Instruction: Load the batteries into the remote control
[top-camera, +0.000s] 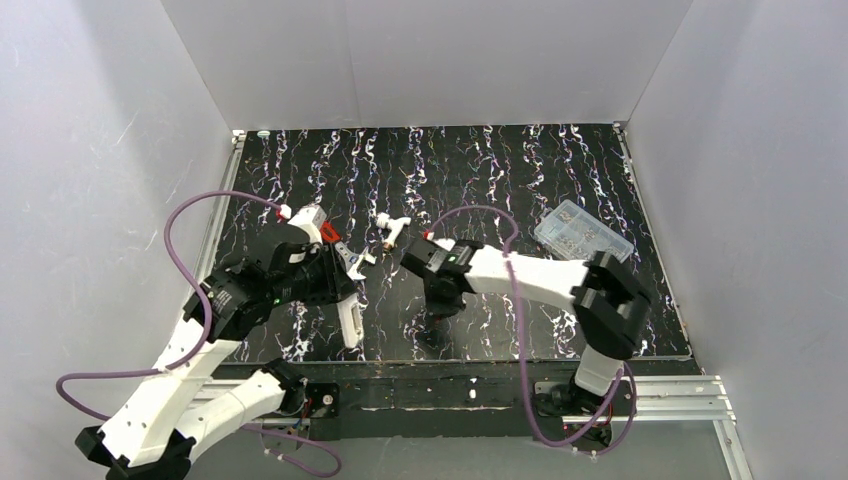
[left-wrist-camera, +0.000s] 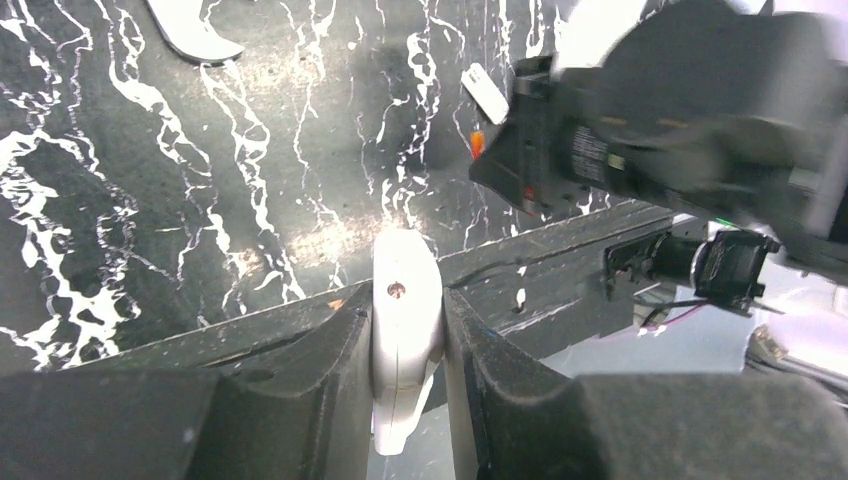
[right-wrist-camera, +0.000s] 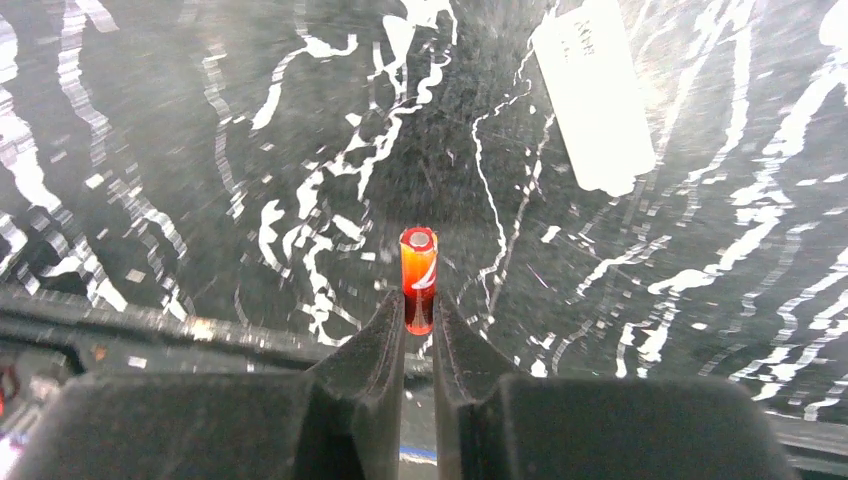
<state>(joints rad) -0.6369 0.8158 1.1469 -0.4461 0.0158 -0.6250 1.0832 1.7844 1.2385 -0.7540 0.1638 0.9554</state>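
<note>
Firmly, a red-orange battery (right-wrist-camera: 418, 268) is gripped between the fingers of the right gripper (right-wrist-camera: 420, 315). Its lower part is pinched by the fingertips and its upper end stands clear of them. Beyond it, a small flat whitish cover plate (right-wrist-camera: 595, 95) is seen lying on the black, white-veined desk (right-wrist-camera: 200, 150), apart from the battery and off to one side. From above, this gripper is seen pointed down near the front edge of the desk.

The left gripper (left-wrist-camera: 407, 345) is clamped on the white remote control (left-wrist-camera: 405, 290), which is held edge-on between both fingers, with one rounded end projecting past the fingertips. In the overhead view the remote control is seen at the near left part of the desk, just beside the left arm's wrist. A clear plastic compartment box (top-camera: 582, 232) is set well apart, toward the far right.
</note>
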